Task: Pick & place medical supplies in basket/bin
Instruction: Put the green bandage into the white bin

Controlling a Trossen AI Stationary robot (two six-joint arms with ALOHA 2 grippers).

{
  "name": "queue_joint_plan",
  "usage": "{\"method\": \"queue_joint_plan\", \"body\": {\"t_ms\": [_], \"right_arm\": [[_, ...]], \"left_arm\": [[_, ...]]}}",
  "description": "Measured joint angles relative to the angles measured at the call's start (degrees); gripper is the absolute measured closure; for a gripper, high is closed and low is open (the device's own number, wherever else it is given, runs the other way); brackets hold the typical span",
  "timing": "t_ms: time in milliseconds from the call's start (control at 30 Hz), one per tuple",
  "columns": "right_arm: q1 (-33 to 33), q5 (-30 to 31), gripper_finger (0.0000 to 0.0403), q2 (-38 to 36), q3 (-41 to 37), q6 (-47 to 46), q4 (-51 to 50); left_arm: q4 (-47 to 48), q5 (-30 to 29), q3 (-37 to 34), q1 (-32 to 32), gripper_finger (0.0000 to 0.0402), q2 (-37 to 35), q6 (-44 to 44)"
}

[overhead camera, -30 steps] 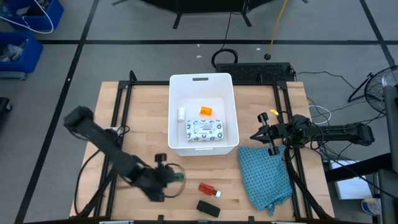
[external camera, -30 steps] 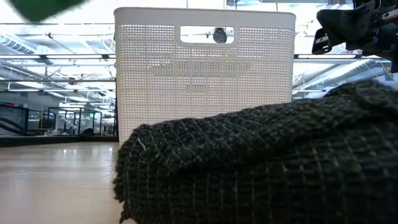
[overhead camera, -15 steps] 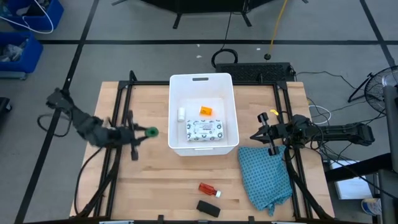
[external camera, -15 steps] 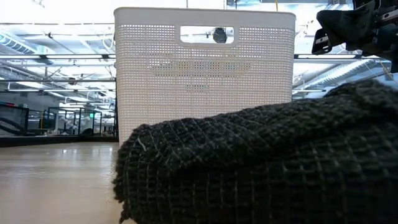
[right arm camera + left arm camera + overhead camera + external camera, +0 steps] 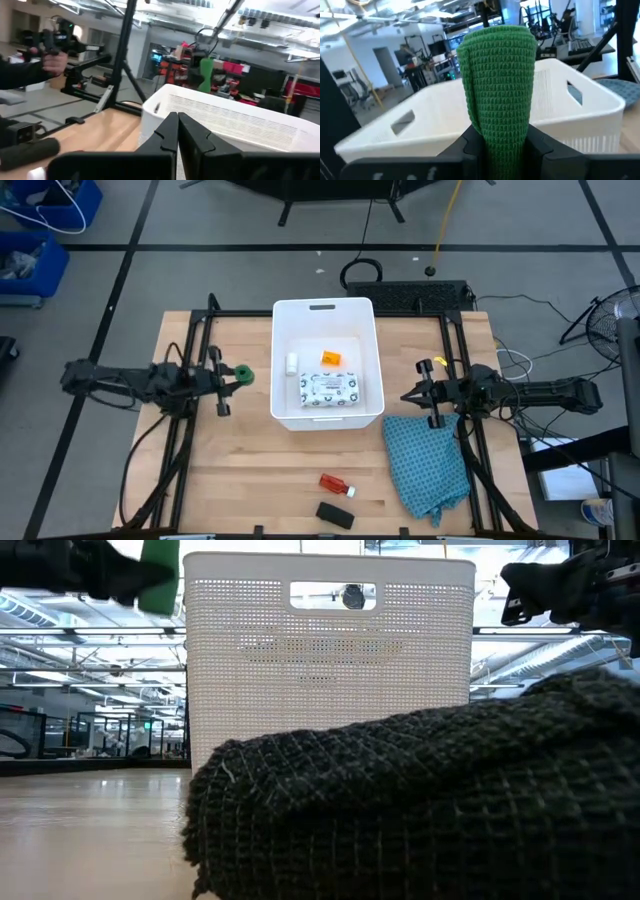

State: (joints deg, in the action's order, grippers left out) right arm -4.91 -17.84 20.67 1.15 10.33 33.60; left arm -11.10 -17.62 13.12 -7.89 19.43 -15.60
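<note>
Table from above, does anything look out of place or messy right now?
Slightly. The teal checked cloth lies crumpled at the table's near right edge. The red tube and black oblong are still outside the white bin. The left hand holds the green oblong beside it.

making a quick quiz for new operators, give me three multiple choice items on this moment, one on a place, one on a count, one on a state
1. Where is the green oblong?
A. In the left claw, beside the tub's left wall
B. Lying inside the tub
C. On the teal cloth

2. How many supplies lie inside the tub?
A. One
B. Three
C. Five

3. How does the right claw stand?
A. Shut on the red tube
B. Wide open over the tub
C. Shut on nothing, by the tub's right side

Answers:
1 A: the left claw grips the green oblong just outside the white tub.
2 B: white packet, orange vial, small white cylinder.
3 C: the right claw has its fingers together, nothing between them.
</note>
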Motion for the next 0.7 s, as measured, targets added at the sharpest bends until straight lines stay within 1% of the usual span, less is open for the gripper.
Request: {"method": "queue_joint_plan", "body": {"t_ms": [200,267,400,633,700], "right_arm": [[-0.02,0.01,0.0403,0.00,-0.01,0.66,0.00],[-0.02,0.01,0.0403,0.00,-0.01,0.66,0.00],[-0.02,0.00,0.0403,0.00,-0.01,-0.46,0.65],[-0.02,-0.20,0.0403,0.02,-0.02,-4.34,0.00],[-0.02,-0.20,0.0403,0.02,-0.02,-5.13,0.00]], "left_arm": [[-8.29,3.15,-6.83,0.84,0.0326,-3.73,0.95],[-8.52,3.50,-8.02,0.82,0.0326,-4.38,0.76],[-9.42,3.80,-9.22,0.82,0.0326,-4.84,0.58],[-10.41,4.08,-9.31,0.84,0.0326,-4.82,1.33],[-12.03,2.65,-9.13,0.79,0.0326,-4.80,2.15]]}}
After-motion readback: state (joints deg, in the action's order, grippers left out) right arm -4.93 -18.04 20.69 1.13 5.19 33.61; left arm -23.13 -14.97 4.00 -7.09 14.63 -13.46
